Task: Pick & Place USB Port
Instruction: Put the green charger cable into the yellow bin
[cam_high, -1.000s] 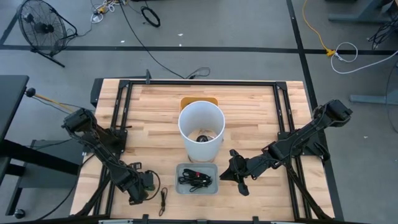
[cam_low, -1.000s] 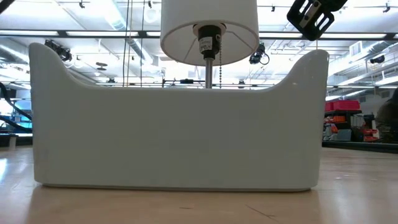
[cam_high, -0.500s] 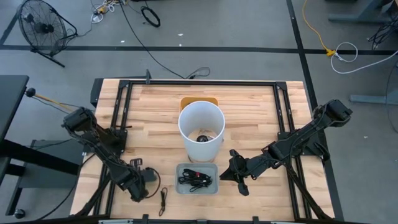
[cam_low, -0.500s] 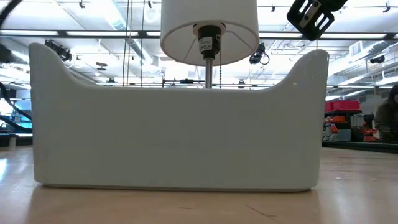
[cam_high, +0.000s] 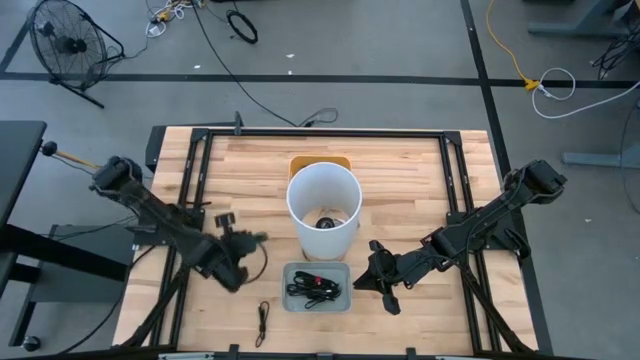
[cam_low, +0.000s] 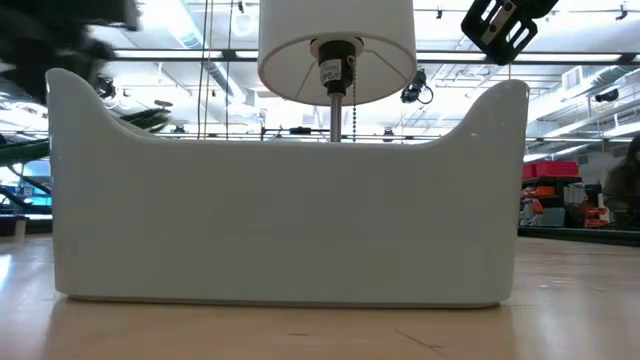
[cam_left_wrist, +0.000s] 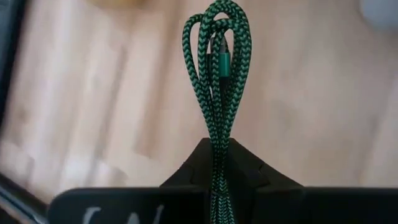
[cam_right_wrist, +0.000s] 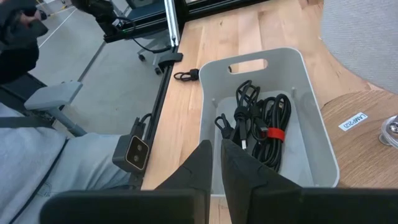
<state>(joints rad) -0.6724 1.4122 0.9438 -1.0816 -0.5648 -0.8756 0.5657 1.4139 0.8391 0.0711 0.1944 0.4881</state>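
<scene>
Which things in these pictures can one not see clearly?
- Low view: the bin wall fills the picture and hides its cables and the table behind it.
- Low view: the left arm is only a dark blur at the edge.
- High view: the lampshade covers the lamp's base.

Braided green cable (cam_left_wrist: 217, 93), pale wood table (cam_high: 400, 170), smooth grey plastic bin (cam_right_wrist: 311, 118)

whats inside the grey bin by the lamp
Several coiled black cables lie in the grey bin, one bound with a red tie. Whatever lies beneath them is covered.
</scene>
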